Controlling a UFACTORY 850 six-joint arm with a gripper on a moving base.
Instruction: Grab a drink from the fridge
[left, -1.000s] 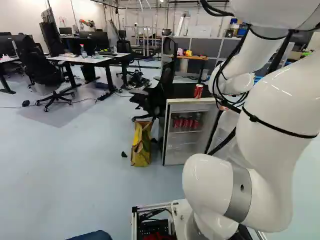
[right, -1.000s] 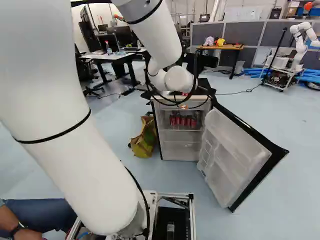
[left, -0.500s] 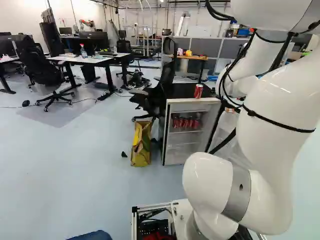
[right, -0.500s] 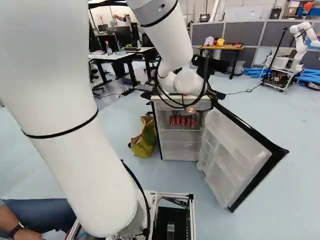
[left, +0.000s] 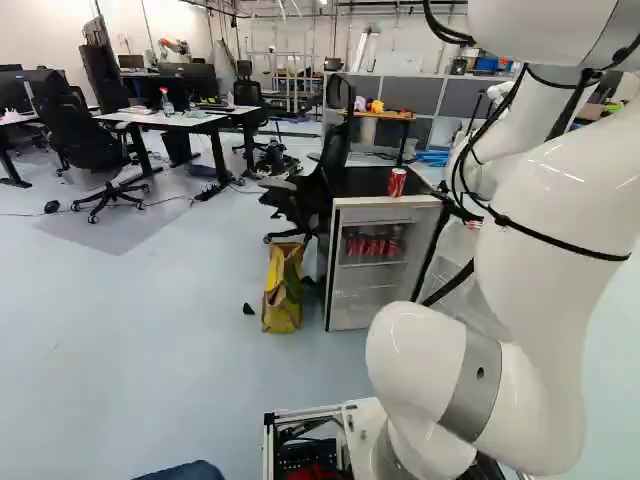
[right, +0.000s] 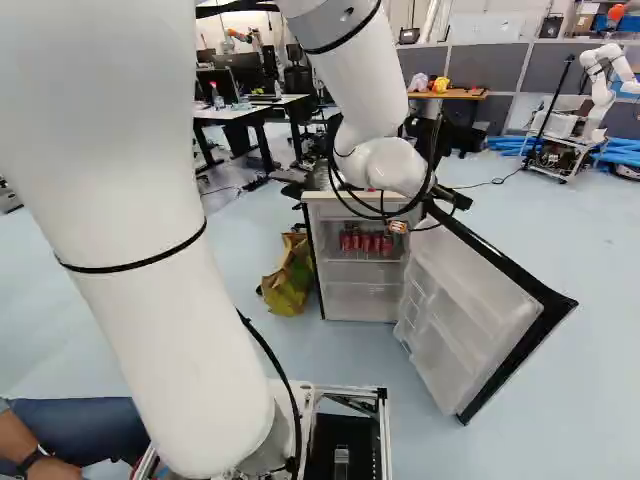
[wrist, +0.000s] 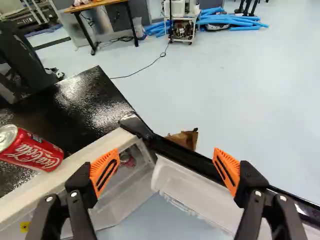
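The drink looks to be out already, the door standing open in the lower right of the right base view and the row of red cans sitting on the upper shelf of the fridge, near that frame's centre. The gripper is empty, fingers wide apart near the corner where door meets cabinet; a lone can stands on top, right of centre in the upper half of the left base view. Next, I'd judge, it must move on away from the can and out by the open door, likely to close it.
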